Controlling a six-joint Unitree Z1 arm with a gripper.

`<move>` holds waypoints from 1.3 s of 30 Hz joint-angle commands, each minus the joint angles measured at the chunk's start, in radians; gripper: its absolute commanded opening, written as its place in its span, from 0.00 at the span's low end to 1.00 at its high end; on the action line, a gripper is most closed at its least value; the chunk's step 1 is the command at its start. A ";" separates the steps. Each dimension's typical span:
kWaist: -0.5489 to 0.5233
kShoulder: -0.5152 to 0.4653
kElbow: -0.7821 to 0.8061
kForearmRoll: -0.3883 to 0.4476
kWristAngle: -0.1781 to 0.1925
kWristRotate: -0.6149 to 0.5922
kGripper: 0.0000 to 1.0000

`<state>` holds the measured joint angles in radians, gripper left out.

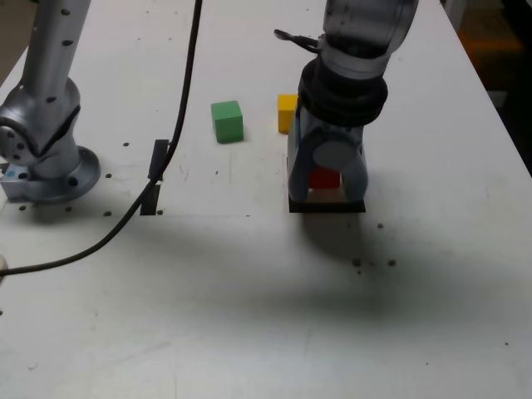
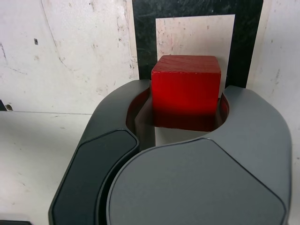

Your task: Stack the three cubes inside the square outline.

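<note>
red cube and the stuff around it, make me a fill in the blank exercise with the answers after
1. Between the fingers of the tool is a cube coloured ____.
2. In the exterior view, the solid green cube lies to the ____ of the solid yellow cube.
3. The square outline of tape is coloured ____.
4. The floor area enclosed by that outline is coloured ____.

Missing words: red; left; black; white

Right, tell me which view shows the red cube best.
The wrist view: the red cube sits large and nearly whole there, between the gripper's jaws, with the outline's white centre around it. The exterior view shows only a small red patch, mostly hidden by the gripper.
</note>
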<state>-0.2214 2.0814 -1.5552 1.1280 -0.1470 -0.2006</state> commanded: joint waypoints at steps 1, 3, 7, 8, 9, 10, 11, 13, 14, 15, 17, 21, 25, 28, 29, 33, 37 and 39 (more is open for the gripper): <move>0.004 0.007 0.006 0.003 0.000 -0.001 0.32; 0.008 0.012 0.013 0.003 -0.004 0.002 0.32; 0.012 0.026 0.017 -0.005 -0.016 0.012 0.32; 0.013 0.029 0.016 -0.007 -0.018 0.014 0.32; 0.014 0.032 0.015 -0.009 -0.020 0.016 0.32; 0.015 0.034 0.014 -0.010 -0.021 0.019 0.33; 0.016 0.036 0.014 -0.011 -0.022 0.023 0.34; 0.018 0.040 0.012 -0.011 -0.026 0.029 0.37; 0.019 0.041 0.011 -0.010 -0.028 0.032 0.39; 0.020 0.043 0.010 -0.009 -0.029 0.035 0.41; 0.021 0.047 0.008 -0.007 -0.032 0.038 0.44; 0.022 0.051 0.003 0.001 -0.034 0.039 0.63; 0.022 0.051 -0.005 0.009 -0.033 0.039 0.87; 0.023 0.047 -0.013 0.013 -0.024 0.039 0.96; 0.023 0.045 -0.015 0.015 -0.020 0.038 0.98; 0.027 0.021 -0.018 0.035 -0.002 0.026 1.00; 0.050 -0.033 -0.002 0.066 0.019 0.019 1.00; 0.074 -0.061 0.016 0.076 0.031 0.030 1.00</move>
<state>-0.1636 2.0382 -1.5499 1.1983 -0.1225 -0.1793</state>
